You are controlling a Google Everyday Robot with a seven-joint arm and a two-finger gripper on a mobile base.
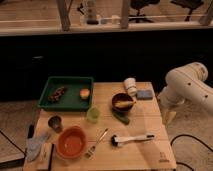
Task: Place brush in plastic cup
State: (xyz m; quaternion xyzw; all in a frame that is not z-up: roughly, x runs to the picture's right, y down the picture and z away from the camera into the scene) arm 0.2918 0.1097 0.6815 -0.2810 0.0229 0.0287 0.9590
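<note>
The brush (pixel 132 139) lies flat on the wooden table (pixel 160 155) near the front right, with its black bristle head to the left and its white handle pointing right. The green translucent plastic cup (pixel 93 115) stands upright near the table's middle, left of and behind the brush. My white arm comes in from the right. My gripper (pixel 169 116) hangs by the table's right edge, to the right of and behind the brush, holding nothing that I can see.
A metal fork (pixel 96 142) lies left of the brush. An orange bowl (pixel 72 142), a dark cup (pixel 55 122) and a grey cloth (pixel 36 145) are at the front left. A green tray (pixel 67 102), a dark bowl (pixel 123 103), a white cup (pixel 130 86) and a blue sponge (pixel 145 94) are behind.
</note>
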